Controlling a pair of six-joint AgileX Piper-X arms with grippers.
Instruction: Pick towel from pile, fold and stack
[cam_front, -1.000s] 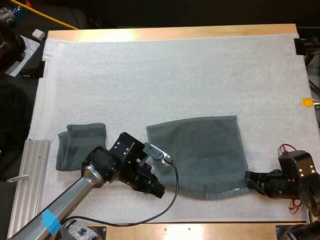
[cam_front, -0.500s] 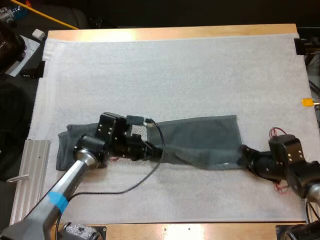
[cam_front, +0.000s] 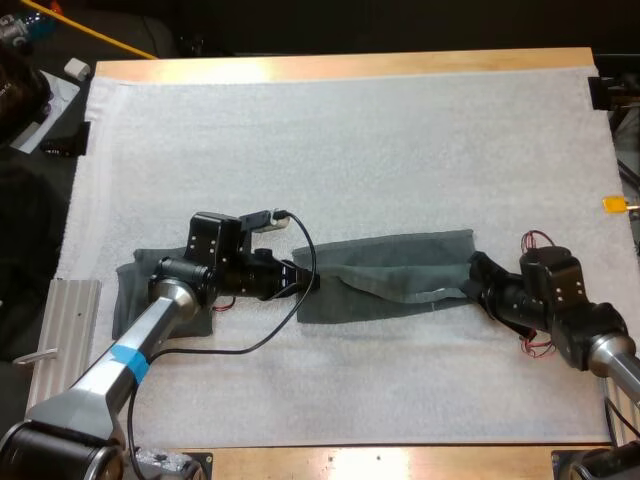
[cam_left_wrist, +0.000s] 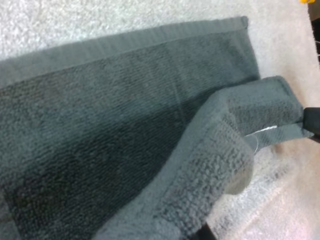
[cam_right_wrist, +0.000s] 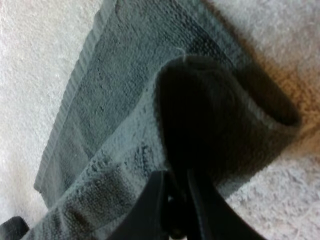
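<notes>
Since the step in hand looks to be folding the near hem over to the far one, the high view shows the towel (cam_front: 390, 262) midway across the white mat (cam_front: 350, 130), left hand (cam_front: 305, 282) and right hand (cam_front: 478, 283) each clamped on a near corner; they should travel level and land hem on hem; left wrist view: looped terry, thick rolled fold, flat-stitched border; right wrist view: fingers (cam_right_wrist: 150, 205) pinch soft, drooping cloth.
</notes>
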